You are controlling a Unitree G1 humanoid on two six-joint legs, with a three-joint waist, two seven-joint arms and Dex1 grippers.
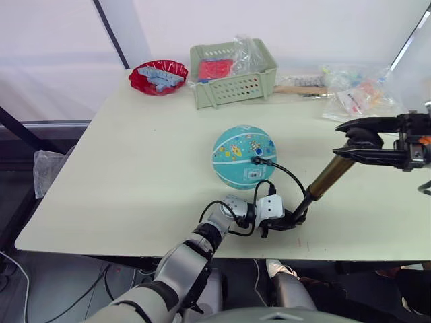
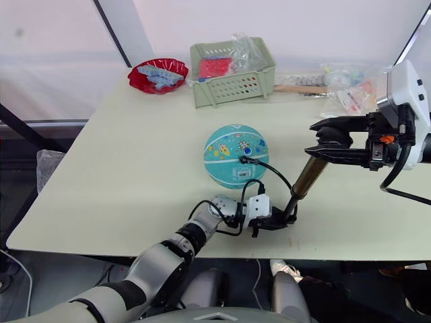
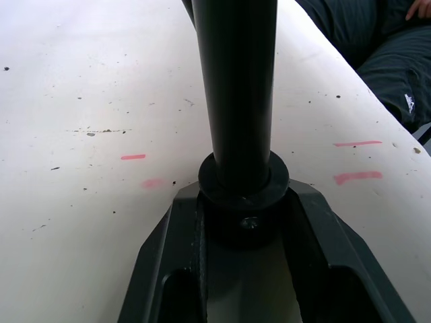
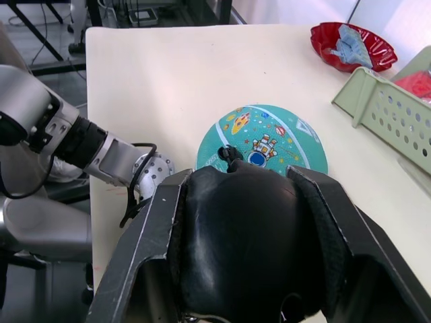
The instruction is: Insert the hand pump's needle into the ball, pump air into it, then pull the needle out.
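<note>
Big pale table [image 1: 135, 168]. Far side: red bowl [image 1: 158, 75] w/ blue bits in it. Next to it, green basket [image 1: 232, 82] w/ holes, red stuff + clear plastic inside. Wood stick [image 1: 300, 89] just beside basket. Clear bags [image 1: 357, 94] w/ colored things at far right corner.

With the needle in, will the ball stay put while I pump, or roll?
The ball is round and rests unheld on the smooth table, so it would probably roll under a sideways push. The thin hose curves loosely, so it likely passes on little force. Both grippers hold the hand pump, not the ball.
</note>
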